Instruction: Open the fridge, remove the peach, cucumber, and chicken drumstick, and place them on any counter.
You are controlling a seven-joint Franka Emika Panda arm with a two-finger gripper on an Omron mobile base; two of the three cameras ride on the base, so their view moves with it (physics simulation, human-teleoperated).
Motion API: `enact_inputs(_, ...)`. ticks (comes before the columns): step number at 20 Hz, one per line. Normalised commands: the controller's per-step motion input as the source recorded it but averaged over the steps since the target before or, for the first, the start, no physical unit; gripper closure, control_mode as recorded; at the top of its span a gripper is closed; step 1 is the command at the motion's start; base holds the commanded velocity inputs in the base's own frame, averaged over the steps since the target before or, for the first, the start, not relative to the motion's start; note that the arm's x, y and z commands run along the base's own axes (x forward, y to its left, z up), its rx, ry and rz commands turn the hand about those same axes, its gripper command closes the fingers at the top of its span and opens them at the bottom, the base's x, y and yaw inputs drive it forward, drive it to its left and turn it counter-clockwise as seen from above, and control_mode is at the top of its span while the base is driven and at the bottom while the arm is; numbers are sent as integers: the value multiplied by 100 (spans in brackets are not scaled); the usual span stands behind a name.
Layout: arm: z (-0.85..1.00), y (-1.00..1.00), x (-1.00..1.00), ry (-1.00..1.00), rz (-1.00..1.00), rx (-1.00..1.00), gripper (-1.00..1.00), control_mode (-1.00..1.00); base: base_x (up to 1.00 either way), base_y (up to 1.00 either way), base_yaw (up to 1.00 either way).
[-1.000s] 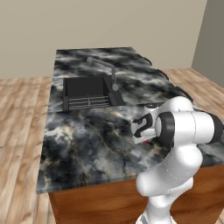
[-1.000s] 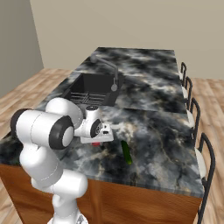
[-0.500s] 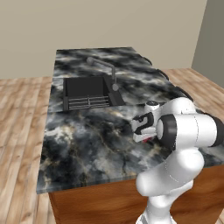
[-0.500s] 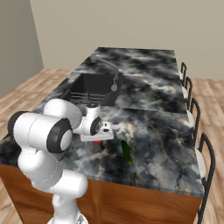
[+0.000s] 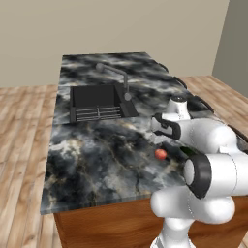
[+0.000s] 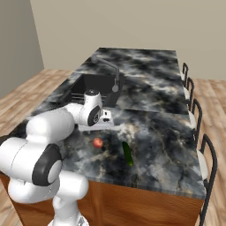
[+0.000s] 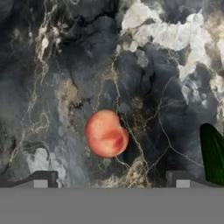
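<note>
Pincer (image 7: 109, 181) stands wide above the black, grey and white marbled stone worktop (image 6: 150, 92), holding nothing; both dark fingertips (image 7: 41, 180) are clear of the small round red-orange peach (image 7: 106, 133). Peach lies on the stone well below the tips, bare marble all round it. Slim dark green cucumber (image 6: 127, 153) lies near the peach, apart from it, toward the worktop's front edge. Black sink (image 5: 97, 100) sits further back.
</note>
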Motion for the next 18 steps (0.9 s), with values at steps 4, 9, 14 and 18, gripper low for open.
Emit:
enact_inputs(4,100,1,-14,-3,0,1,-100,-100,0,0,0)
enact_inputs(9,100,13,-40,0,0,1,-100,-100,0,0,0)
enact_inputs(14,86,29,-77,0,-2,1,-100,-100,0,0,0)
enact_inputs(18,72,6,-87,-1,-8,5,-100,-100,0,0,0)
